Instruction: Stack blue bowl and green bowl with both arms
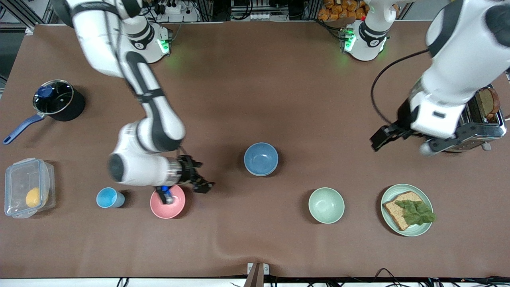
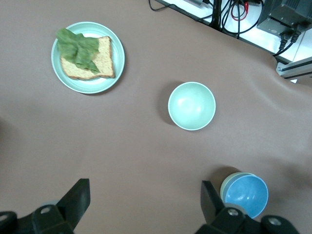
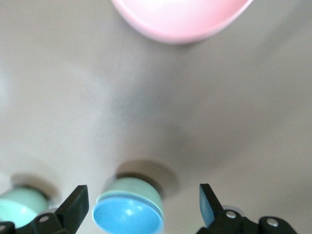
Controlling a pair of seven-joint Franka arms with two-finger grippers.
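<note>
Four bowls (image 1: 261,158), one cup (image 1: 108,197), one plate (image 1: 406,192), one pot (image 1: 57,100), one toaster (image 1: 484,123)

Your two nested bowls sit mid-worktop: the top bowl (image 1: 261,158) rests inside the bottom bowl (image 3: 134,187). Nearer the front camera, toward the left arm's end, stands the lone bowl (image 1: 326,205). Beside it, closer to that end, is the plate (image 1: 422,196), carrying bread (image 1: 398,211) with a leaf (image 1: 416,211) on top. The toaster (image 1: 484,123) stands farther from the camera than the plate, and the left pincer (image 2: 146,190) hangs just beside it.

Toward the right arm's end, the fourth bowl (image 1: 171,209) and the cup (image 1: 108,197) sit side by side. The right pincer (image 3: 144,195) hovers by that bowl's rim. The box (image 1: 16,179), with a rounded item (image 1: 33,197) in it, is at the end, and the pot (image 1: 59,100) is farther from the camera than the box.
</note>
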